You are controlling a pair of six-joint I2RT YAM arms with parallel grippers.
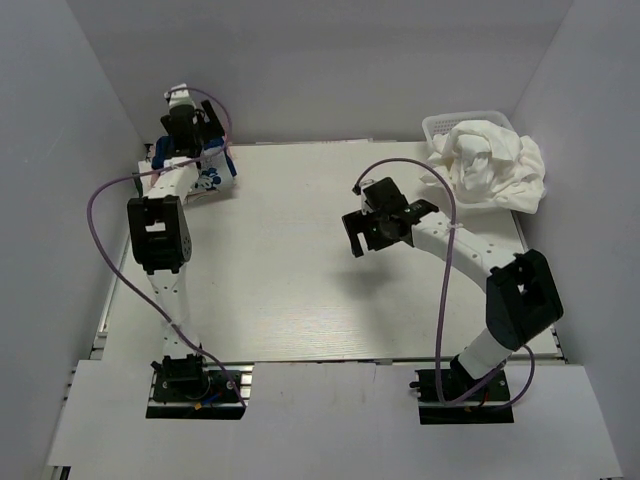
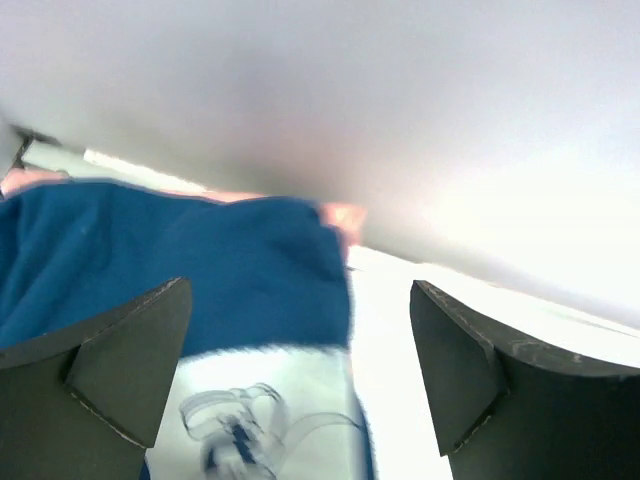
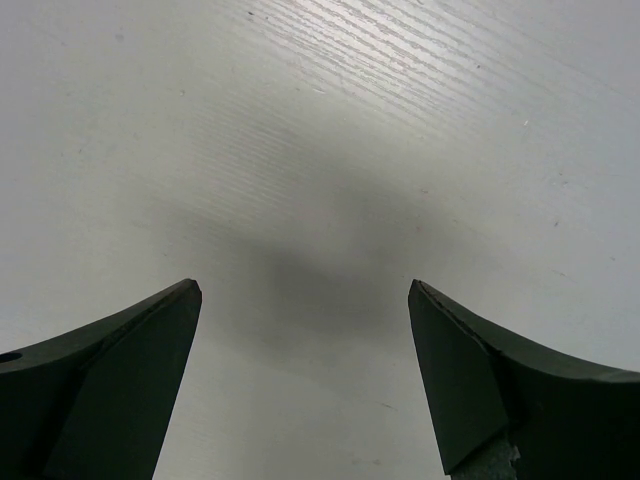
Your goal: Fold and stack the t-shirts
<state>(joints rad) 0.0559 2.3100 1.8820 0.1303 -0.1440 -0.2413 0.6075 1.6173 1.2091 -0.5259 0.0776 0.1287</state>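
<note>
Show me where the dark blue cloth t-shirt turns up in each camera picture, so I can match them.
Top external: slivers of the dark blue cloth t-shirt show at the far left corner of the white wood-grain table top.
Left wrist: the t-shirt fills the left and middle.
Right wrist: not in it.
Shared landmark: the table top, also in the left wrist and right wrist views.
</note>
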